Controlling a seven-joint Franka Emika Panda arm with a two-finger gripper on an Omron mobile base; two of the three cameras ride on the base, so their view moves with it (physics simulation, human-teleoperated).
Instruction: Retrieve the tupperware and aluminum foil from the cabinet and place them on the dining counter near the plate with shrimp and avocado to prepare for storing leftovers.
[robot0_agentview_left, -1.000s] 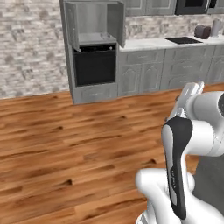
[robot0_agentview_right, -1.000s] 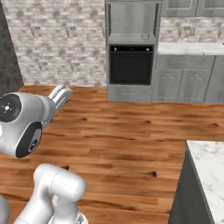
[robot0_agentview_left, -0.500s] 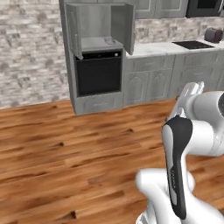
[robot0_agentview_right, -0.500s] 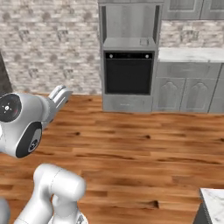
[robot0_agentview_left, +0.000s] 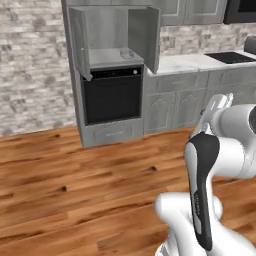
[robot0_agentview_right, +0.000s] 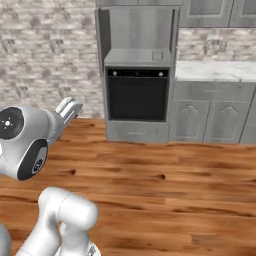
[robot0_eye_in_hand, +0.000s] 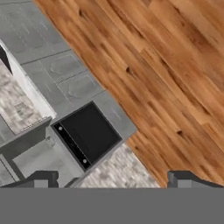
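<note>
Tupperware (robot0_agentview_left: 127, 53) sits on the shelf in the open cabinet (robot0_agentview_left: 106, 35) above the oven (robot0_agentview_left: 111, 95). Base just rolled closer, so reaching's next. Gripper (robot0_eye_in_hand: 109, 179) is wide open, empty.

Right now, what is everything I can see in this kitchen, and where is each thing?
cabinet: one, grey, doors open, above the oven.
tupperware: one, pale grey, on the cabinet shelf, right side.
oven: one, black door, under the cabinet.
low cupboards: a row, grey, right of the oven.
worktop: one, pale, on the low cupboards.
cooktop: one, black, on the worktop, far right.
brick wall: grey-white, left of the oven.
floor: wood, brown, foreground.
arm: one, white with dark joints, foreground.
tool: one, dark tips, open, holding nothing.
</note>
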